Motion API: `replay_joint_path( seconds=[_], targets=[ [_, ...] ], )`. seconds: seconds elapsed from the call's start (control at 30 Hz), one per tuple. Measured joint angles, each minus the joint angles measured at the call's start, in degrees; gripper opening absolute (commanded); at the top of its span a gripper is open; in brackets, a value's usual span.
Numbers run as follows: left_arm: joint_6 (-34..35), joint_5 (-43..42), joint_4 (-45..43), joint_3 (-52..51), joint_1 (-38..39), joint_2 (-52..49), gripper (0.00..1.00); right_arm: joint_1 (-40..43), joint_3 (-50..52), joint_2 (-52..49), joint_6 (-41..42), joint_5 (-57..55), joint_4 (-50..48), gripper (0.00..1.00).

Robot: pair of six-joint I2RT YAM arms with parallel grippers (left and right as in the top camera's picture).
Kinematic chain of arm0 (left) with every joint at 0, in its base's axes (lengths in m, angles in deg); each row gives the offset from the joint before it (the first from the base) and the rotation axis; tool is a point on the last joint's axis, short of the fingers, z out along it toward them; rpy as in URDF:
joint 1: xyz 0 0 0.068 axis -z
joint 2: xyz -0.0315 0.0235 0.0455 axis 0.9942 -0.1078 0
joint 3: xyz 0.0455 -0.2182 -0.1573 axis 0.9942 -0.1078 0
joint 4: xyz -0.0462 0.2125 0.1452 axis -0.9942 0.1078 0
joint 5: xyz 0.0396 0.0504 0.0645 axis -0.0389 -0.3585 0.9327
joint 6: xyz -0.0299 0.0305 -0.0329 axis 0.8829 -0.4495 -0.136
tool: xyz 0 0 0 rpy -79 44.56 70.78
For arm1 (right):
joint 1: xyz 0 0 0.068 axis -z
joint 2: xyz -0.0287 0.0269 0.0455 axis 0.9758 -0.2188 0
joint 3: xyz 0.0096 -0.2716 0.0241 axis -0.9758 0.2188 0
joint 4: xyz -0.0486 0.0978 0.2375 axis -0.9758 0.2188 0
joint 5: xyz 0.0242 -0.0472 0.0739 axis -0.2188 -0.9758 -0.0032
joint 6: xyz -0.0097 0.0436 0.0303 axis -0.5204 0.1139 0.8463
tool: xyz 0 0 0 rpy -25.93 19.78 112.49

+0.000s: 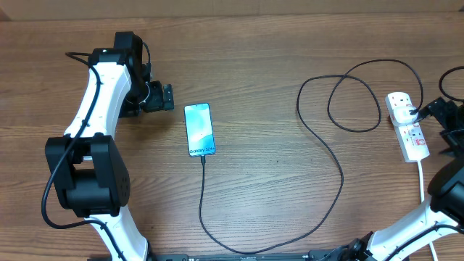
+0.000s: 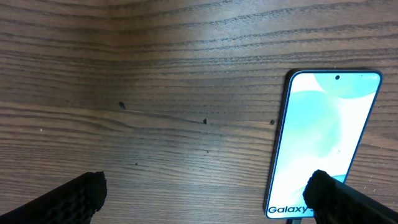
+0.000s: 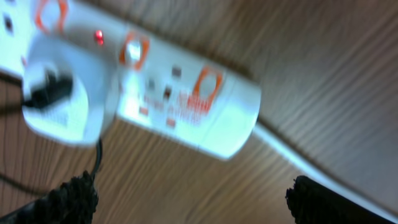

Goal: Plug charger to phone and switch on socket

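Note:
The phone [image 1: 199, 129] lies flat at centre-left, its screen lit teal [image 2: 323, 137]. The charger [image 1: 330, 181], a thin black cable, runs from the phone's near end, loops right and reaches the plug on the socket [image 1: 406, 125]. The socket is a white strip with red switches [image 3: 180, 93], and a small red light shows on it. My left gripper [image 1: 165, 96] is open just left of the phone [image 2: 208, 196], nothing between its fingers. My right gripper [image 1: 444, 116] hovers open over the socket [image 3: 193, 199]. The right wrist view is blurred.
The socket's white cord [image 1: 423, 181] runs toward the near table edge [image 3: 311, 162]. The cable forms one loop left of the socket. The plug body [image 3: 62, 93] sits near the strip's middle. Bare wood [image 2: 186, 74] lies under the left gripper.

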Motion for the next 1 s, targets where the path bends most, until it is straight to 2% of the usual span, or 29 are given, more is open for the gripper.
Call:
replay_joint_path(
  seconds=[0.27,0.5,1.0],
  targets=[
    [0.00,0.00,0.00,0.00,0.00,0.00,1.00,-6.25,0.00,0.20,-0.50,2.14,6.73,1.00],
    [-0.02,0.02,0.00,0.00,0.00,0.00,1.00,-12.72,0.00,0.20,-1.25,2.78,8.70,1.00],
    [-0.02,0.00,0.00,0.00,0.00,0.00,1.00,-13.73,0.00,0.20,-1.29,2.73,-11.72,1.00]
  ],
)
